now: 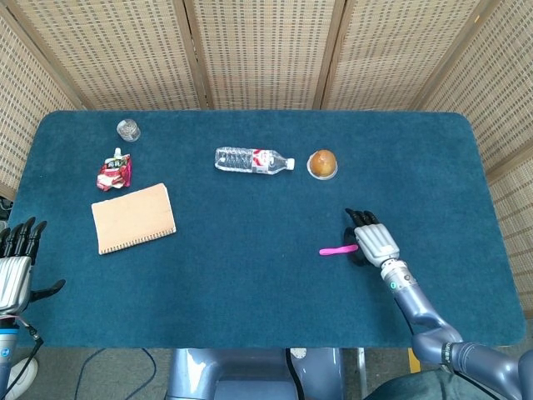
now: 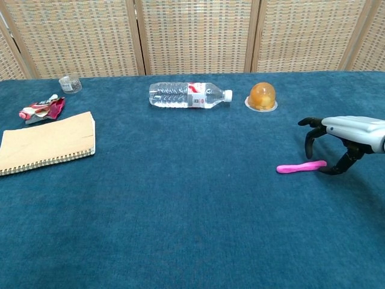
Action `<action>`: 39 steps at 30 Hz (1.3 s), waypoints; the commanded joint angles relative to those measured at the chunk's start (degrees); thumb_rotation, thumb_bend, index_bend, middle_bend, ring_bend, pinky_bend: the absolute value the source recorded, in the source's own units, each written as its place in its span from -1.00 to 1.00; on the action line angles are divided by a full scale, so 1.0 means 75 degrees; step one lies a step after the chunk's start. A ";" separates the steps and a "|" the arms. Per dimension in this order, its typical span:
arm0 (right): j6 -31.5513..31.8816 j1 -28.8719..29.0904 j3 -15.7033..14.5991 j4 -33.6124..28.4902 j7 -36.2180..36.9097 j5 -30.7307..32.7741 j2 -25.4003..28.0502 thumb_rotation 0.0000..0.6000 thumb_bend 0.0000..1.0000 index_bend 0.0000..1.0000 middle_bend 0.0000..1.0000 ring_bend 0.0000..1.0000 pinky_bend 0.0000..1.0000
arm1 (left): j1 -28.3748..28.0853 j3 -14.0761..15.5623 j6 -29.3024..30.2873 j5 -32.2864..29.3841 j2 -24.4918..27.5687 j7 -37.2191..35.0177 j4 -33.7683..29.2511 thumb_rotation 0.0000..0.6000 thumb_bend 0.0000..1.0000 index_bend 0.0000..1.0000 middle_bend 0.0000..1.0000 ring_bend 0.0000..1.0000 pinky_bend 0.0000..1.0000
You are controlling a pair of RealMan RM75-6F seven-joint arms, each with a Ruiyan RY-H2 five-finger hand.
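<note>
A thin pink stick (image 1: 336, 249) (image 2: 301, 167) lies flat on the blue table cloth (image 1: 250, 275), right of centre. My right hand (image 1: 372, 240) (image 2: 338, 135) hovers over the stick's right end with its fingers spread and curved down; the thumb is close beside the stick's tip, and I cannot tell whether it touches. Nothing is held in it. My left hand (image 1: 15, 262) stands at the table's left edge with its fingers apart and holds nothing; it does not show in the chest view.
A lying clear water bottle (image 1: 252, 160) (image 2: 189, 95) and an orange jelly cup (image 1: 322, 163) (image 2: 263, 96) sit at the back centre. At left are a tan spiral notebook (image 1: 133, 217) (image 2: 46, 142), a red crumpled pouch (image 1: 114, 172) (image 2: 41, 108) and a small glass (image 1: 127, 129) (image 2: 70, 83).
</note>
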 commanded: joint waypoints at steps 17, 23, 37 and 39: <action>-0.0194 0.0117 -0.0015 0.0184 -0.0196 0.0392 -0.0170 1.00 0.02 0.03 -0.96 -1.00 -1.00 | -0.0014 0.0020 -0.0026 -0.0006 0.0009 0.0006 -0.0038 1.00 -1.00 -1.00 -1.00 -1.00 -1.00; -0.0177 0.0119 -0.0039 0.0192 -0.0031 0.0352 -0.0200 1.00 0.02 0.04 -0.96 -1.00 -1.00 | -0.0013 0.0029 -0.0021 -0.0002 0.0003 0.0015 -0.0039 1.00 -1.00 -1.00 -1.00 -1.00 -1.00; -0.0145 0.0153 -0.0084 0.0132 0.0165 0.0244 -0.0228 1.00 0.03 0.06 -0.94 -1.00 -1.00 | -0.0018 0.0046 -0.0027 -0.0006 -0.0021 0.0060 -0.0032 1.00 -1.00 -1.00 -1.00 -1.00 -1.00; -0.0147 0.0160 -0.0082 0.0140 0.0174 0.0254 -0.0241 1.00 0.05 0.09 -0.93 -1.00 -1.00 | -0.0018 0.0051 -0.0029 -0.0006 -0.0023 0.0061 -0.0031 1.00 -1.00 -1.00 -1.00 -1.00 -1.00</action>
